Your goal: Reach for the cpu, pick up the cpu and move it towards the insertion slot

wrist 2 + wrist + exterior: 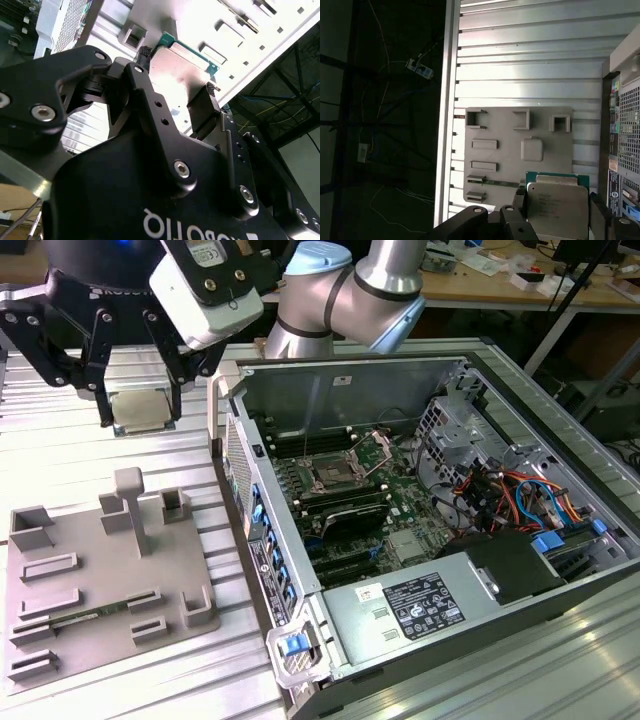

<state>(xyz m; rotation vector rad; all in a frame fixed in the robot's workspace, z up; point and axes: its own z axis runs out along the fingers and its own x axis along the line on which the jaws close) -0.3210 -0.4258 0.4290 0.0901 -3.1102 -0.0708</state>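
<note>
Ribbed aluminium table [70,450] covers the work surface, bright glare at 9 o'clock in the exterior view. Wooden workbench [480,285] runs along 12 to 2 o'clock, cluttered with white boxes [528,280] and papers. Dark stand legs [570,300] at 2 o'clock. In the first wrist view the table edge [451,100] drops to a dark floor [380,150] at 9 o'clock, with loose cables [385,90] and a white power strip [419,68] lying there.

The hand [559,212] grips the cpu [556,202] above the grey plastic tray [555,147] on the ribbed worktop [530,65].
</note>
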